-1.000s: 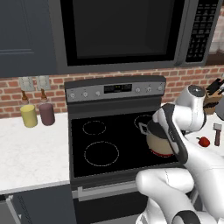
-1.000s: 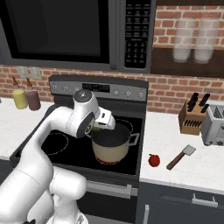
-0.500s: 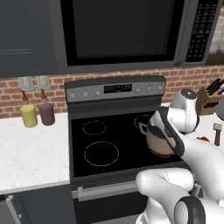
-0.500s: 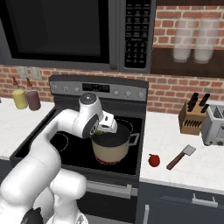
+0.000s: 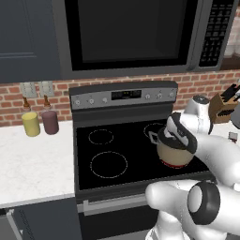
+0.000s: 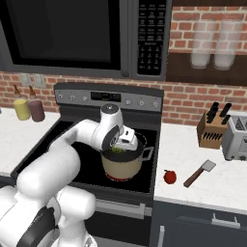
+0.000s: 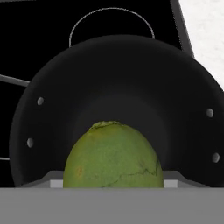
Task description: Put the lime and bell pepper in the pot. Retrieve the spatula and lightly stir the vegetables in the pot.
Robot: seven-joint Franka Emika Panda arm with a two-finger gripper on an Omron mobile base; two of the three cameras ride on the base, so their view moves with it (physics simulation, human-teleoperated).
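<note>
While we hang over the round tan-beige cooking pot (image 6: 122, 163), our jaws grasp the mottled green oval lime (image 7: 113, 156), which sits directly between us and the pot's dark interior (image 7: 118, 92); the coming move looks to us like a plain release downward, and the hand view shows nothing else on the pot floor. From the right base view our gripper (image 6: 126, 143) is at the rim, a trace of green showing there.

Farther right on the white table (image 6: 193, 164), the small glossy red bell pepper (image 6: 169, 176) rests just beside the stove edge. Next to it lies the spatula with its reddish-brown handle and pale grey blade (image 6: 198, 173), long axis slanting away toward the toaster (image 6: 236, 138). Both lie apart from the pot, not yet collected.
</note>
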